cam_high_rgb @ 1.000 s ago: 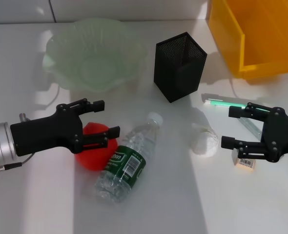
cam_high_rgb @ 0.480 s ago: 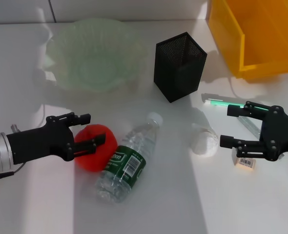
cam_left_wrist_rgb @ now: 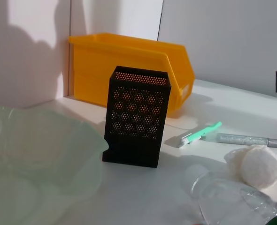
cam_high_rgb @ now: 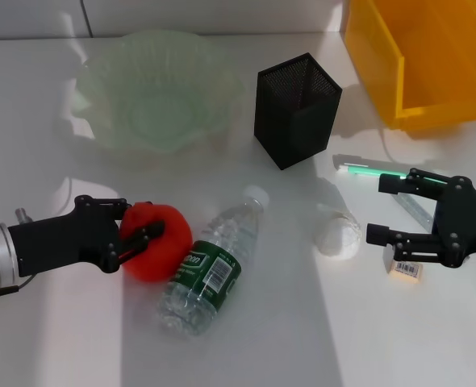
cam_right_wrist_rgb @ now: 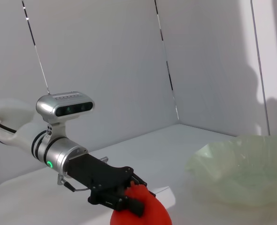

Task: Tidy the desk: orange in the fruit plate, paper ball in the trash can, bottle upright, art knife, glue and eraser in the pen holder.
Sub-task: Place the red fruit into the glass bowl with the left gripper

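- Desk [cam_high_rgb: 246, 355]: you see a white, glossy surface, lit in bright bands with darker shadow between them; pale grey wall panels [cam_right_wrist_rgb: 105, 70] rise behind it on the far and left sides.
- Left hand [cam_high_rgb: 137, 230]: it sits at the near left, its black fingers [cam_high_rgb: 145, 233] closed around the left side of the orange [cam_high_rgb: 159, 254], which rests on the desk. The right wrist view shows the same grip from across the desk.
- Bottle [cam_high_rgb: 214, 266]: a clear bottle with a green label lies on its side just right of the orange, touching it, white cap pointing far and right.
- Fruit plate [cam_high_rgb: 101, 76]: a pale green, wavy-edged dish at the far left, well apart from the orange.
- Pen holder [cam_high_rgb: 296, 109]: a black mesh box stands upright at the far centre, right of the plate.
- Trash can [cam_high_rgb: 432, 56]: a yellow bin at the far right corner.
- Paper ball [cam_high_rgb: 338, 235]: a white crumpled ball on the desk, right of the bottle.
- Right hand [cam_high_rgb: 387, 211]: it hovers at the near right with fingers spread apart and nothing between them, the paper ball just to its left.
- Art knife [cam_high_rgb: 363, 169]: a silver and green tool lies beyond the right hand; a silver stick-shaped item [cam_left_wrist_rgb: 244, 138], possibly the glue, lies beside it.
- Eraser [cam_high_rgb: 406, 270]: a small labelled block lies partly under the right hand.
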`<control>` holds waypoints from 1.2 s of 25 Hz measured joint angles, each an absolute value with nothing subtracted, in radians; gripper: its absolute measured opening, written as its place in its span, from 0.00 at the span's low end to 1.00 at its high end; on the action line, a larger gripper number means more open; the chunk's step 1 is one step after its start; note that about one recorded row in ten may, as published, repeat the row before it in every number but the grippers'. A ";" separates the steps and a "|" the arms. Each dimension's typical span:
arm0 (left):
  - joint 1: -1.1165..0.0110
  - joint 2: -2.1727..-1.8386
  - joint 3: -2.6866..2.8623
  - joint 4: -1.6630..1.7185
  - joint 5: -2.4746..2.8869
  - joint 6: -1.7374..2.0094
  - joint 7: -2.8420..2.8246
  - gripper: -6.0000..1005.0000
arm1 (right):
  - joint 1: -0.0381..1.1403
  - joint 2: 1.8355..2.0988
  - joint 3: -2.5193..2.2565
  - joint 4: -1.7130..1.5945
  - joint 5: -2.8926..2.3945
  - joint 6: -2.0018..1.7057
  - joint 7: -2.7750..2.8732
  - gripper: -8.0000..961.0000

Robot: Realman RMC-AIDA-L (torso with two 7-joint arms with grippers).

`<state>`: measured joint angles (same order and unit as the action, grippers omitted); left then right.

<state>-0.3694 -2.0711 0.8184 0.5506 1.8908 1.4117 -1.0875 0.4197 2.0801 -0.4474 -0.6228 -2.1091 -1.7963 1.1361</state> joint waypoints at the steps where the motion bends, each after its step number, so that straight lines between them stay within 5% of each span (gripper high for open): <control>1: -0.370 -2.072 0.816 0.553 1.889 1.417 -1.088 0.52 | 0.419 2.080 -0.447 -0.623 -2.109 -1.796 1.136 0.87; 4: -0.375 -2.072 0.808 0.555 1.853 1.430 -1.090 0.29 | 0.418 2.080 -0.448 -0.623 -2.109 -1.797 1.136 0.87; 9: -0.381 -2.069 0.803 0.579 1.733 1.451 -1.088 0.24 | 0.422 2.080 -0.448 -0.623 -2.109 -1.797 1.137 0.87; 21: -0.590 -2.080 0.804 0.443 1.405 1.058 -0.971 0.15 | 0.427 2.080 -0.454 -0.623 -2.108 -1.799 1.150 0.87; 30: -0.615 -2.081 0.808 0.391 1.315 1.013 -0.919 0.18 | 0.437 2.079 -0.456 -0.633 -2.108 -1.804 1.203 0.86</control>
